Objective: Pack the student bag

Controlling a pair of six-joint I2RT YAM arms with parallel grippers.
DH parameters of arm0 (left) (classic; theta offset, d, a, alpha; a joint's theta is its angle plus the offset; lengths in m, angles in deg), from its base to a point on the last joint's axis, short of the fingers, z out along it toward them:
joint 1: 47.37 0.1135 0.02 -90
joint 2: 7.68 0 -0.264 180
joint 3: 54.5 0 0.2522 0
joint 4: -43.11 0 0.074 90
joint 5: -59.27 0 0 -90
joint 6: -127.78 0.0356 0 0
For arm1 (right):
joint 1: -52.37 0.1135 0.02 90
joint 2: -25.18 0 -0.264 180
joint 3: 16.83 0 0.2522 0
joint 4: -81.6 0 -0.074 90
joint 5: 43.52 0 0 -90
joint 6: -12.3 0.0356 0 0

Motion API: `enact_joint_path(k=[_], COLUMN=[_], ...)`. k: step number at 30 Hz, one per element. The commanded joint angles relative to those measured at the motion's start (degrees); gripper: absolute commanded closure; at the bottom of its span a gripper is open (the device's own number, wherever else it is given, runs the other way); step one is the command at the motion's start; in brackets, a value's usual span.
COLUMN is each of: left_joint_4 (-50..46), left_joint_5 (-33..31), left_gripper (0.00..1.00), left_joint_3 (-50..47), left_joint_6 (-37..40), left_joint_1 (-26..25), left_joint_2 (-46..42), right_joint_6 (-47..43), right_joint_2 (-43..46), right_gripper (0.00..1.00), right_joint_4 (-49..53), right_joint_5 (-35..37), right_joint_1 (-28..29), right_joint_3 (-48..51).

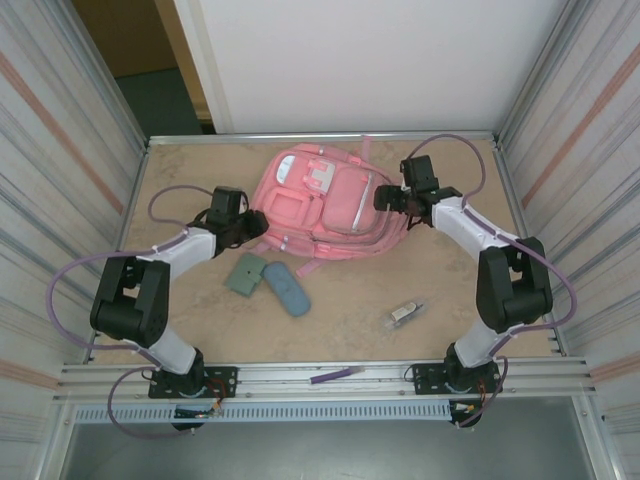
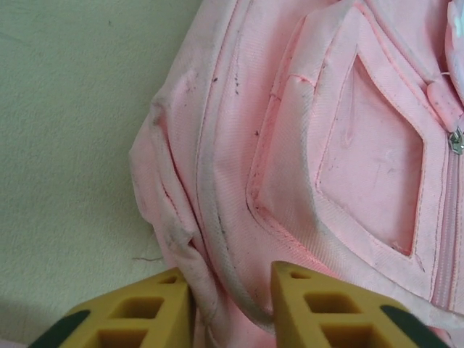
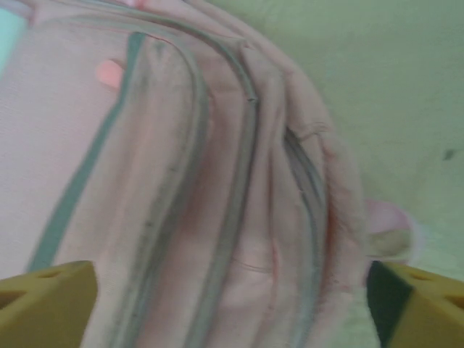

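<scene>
The student bag (image 1: 325,205), a large pink backpack, lies flat at the back middle of the table with its front pockets facing up. My left gripper (image 1: 258,224) is at the bag's left edge. In the left wrist view its yellow fingers (image 2: 319,304) stand either side of a bunched fold of the bag's side seam (image 2: 217,239), so the left gripper (image 2: 228,274) is partly open around the fabric. My right gripper (image 1: 388,197) is at the bag's right edge. In the right wrist view it (image 3: 232,270) stands wide open, straddling the bag's zippered side (image 3: 239,181).
A green wallet-like case (image 1: 244,275) and a blue-grey oval pouch (image 1: 286,288) lie side by side in front of the bag. A small white and grey item (image 1: 405,313) sits at the front right. A purple pen-like stick (image 1: 335,375) rests on the front rail.
</scene>
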Motion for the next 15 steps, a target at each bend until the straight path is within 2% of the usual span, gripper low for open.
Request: enact_joint_path(k=[1, 3, 6, 9, 13, 14, 15], left_joint_4=[-5.13, -6.38, -8.97, -9.28, -7.98, -7.72, -6.84], left_joint_5=[-1.01, -2.73, -5.66, -10.61, -18.15, -19.05, -19.73], left_gripper=[0.63, 0.60, 0.56, 0.52, 0.42, 0.32, 0.04], left_joint_3=[1.66, 1.10, 0.26, -2.17, -6.79, -7.70, -8.94], left_joint_6=[4.92, 6.59, 7.86, 9.57, 11.21, 12.04, 12.46], left_joint_1=[0.22, 0.21, 0.21, -0.15, -0.31, -0.23, -0.18], left_joint_2=[-2.69, -5.17, -9.68, -15.86, -25.34, -27.95, -30.49], right_joint_6=[-2.14, 0.15, 6.78, 8.19, 8.74, 7.74, 6.95], right_joint_2=[4.87, 6.00, 6.38, 5.00, 4.41, 4.20, 3.81], right_gripper=[0.01, 0.01, 0.01, 0.01, 0.02, 0.03, 0.05], right_joint_4=[-2.96, -4.94, -4.28, -4.18, -3.40, -4.03, -4.29], right_joint_5=[10.20, 11.56, 9.21, -5.46, -7.74, -8.79, -10.35], right_joint_1=[0.90, 0.36, -1.75, -6.00, -5.89, -5.10, -4.34], right_joint_3=[1.53, 2.51, 3.05, 2.79, 3.05, 3.26, 3.01])
